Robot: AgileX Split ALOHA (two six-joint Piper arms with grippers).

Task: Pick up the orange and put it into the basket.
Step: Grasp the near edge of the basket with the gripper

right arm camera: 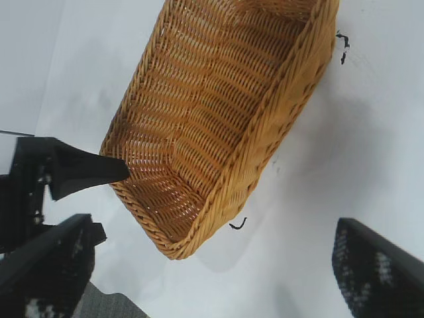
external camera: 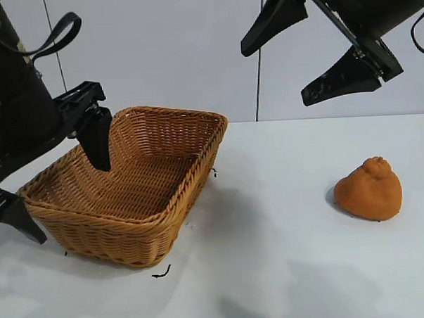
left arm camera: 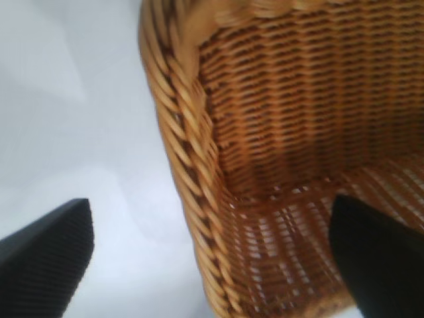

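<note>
The orange (external camera: 368,189) sits on the white table at the right, alone and untouched. It shows in neither wrist view. The wicker basket (external camera: 132,180) stands at the left and is empty. My left gripper (external camera: 56,178) is open and straddles the basket's left wall, one finger inside and one outside. In the left wrist view the braided rim (left arm camera: 192,165) runs between the left gripper's (left arm camera: 212,265) fingers. My right gripper (external camera: 306,49) is open and empty, high above the table's middle right, well above the orange. The right wrist view looks down past the right gripper (right arm camera: 212,271) at the basket (right arm camera: 218,112).
The white table (external camera: 272,255) spreads between basket and orange. Small black marks lie on it by the basket's corners (external camera: 161,272) (right arm camera: 238,224). A pale wall stands behind. The left arm's finger (right arm camera: 79,169) shows at the basket's end in the right wrist view.
</note>
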